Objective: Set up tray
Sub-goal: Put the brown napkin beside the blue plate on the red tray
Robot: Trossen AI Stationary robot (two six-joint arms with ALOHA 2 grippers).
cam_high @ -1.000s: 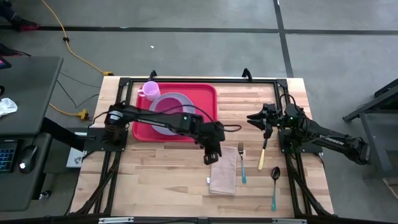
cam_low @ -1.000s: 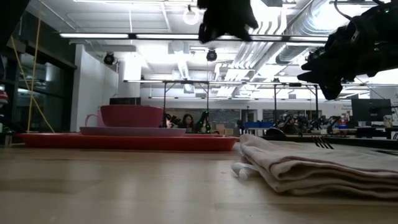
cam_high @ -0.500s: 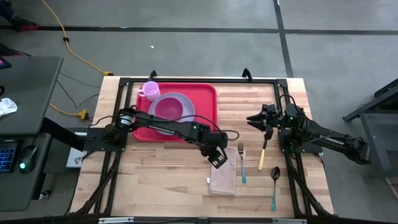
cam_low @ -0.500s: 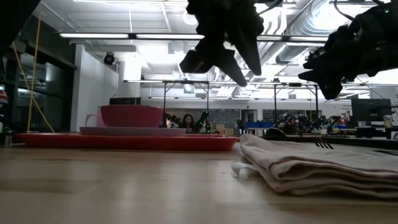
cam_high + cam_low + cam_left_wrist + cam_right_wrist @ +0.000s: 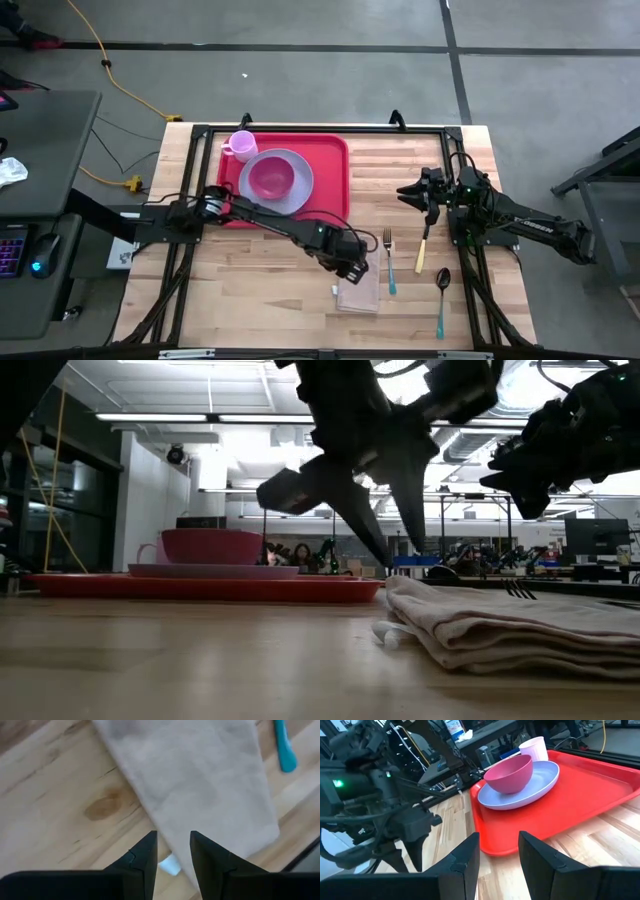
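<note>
High view: the red tray (image 5: 333, 170) is lying flat at the far left part of the wooden bench (image 5: 280, 290), and a lavender plate (image 5: 300, 190) with a pink bowl (image 5: 270, 177) in it is being carried on it, a pink mug (image 5: 241, 144) standing at the tray's far left corner. A beige napkin (image 5: 362, 290) is lying folded on the bench nearer the front, apart from the tray. The left claw (image 5: 352, 268) is being held just over the napkin's left edge, its fingers (image 5: 145, 857) spread a little with nothing between them; in the low view the tips are seen hanging just above the cloth, contact cannot be told. A teal-handled fork (image 5: 389, 262) is lying just beside the napkin, then a wood-handled knife (image 5: 422, 250) and a teal-handled spoon (image 5: 441, 298). The right claw (image 5: 408, 190) is being held raised over the bench's right side, fingers parted, nothing pinched.
</note>
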